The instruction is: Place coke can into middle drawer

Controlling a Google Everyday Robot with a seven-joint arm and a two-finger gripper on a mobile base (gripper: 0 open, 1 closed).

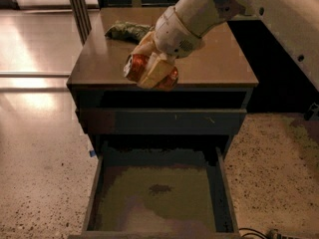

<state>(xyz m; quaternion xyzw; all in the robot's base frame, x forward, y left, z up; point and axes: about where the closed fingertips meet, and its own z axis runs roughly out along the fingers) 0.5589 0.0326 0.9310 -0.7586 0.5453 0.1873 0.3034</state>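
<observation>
Coke can (135,66) in gripper (150,72) abv cabinet (219,68) front edge; middle drawer (94,193) open.

Gleaming metal in matt pads, over dull brown and grey

We see the gripper (150,69) above the front edge of the cabinet top (99,59), its cream fingers (158,69) matt and closed round the coke can (135,66), whose red metal skin glints. The arm (199,9) wears a smooth white shell, plastic by its look, with a soft sheen. The cabinet top looks like smooth brown wood or laminate, faintly satin. The middle drawer (127,203) has dark matt walls and a flat, dull olive-grey floor. Near the top's back left corner lies a crinkled green snack bag (124,30). The room floor (35,148) is polished and glossy at left, speckled at right.
</observation>
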